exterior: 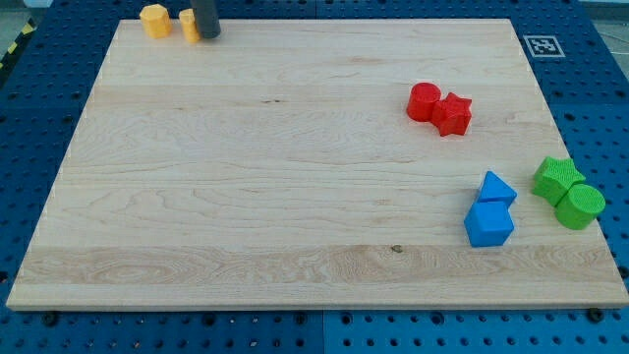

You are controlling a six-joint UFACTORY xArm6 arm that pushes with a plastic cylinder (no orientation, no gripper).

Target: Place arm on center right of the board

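My tip [209, 35] touches the wooden board [275, 177] at its top left, right beside a yellow block [189, 26] that the rod partly hides. A second yellow block [154, 20] lies just left of it. At the centre right, a red cylinder [425, 101] touches a red star [453, 114]. Lower right, a blue triangle [496, 188] sits against a blue cube [488, 223]. At the right edge, a green star [557, 179] touches a green cylinder [579, 206]. My tip is far from the red, blue and green blocks.
A white square marker tag [542, 45] sits at the board's top right corner. The board rests on a blue perforated base [39, 108] that surrounds it on all sides.
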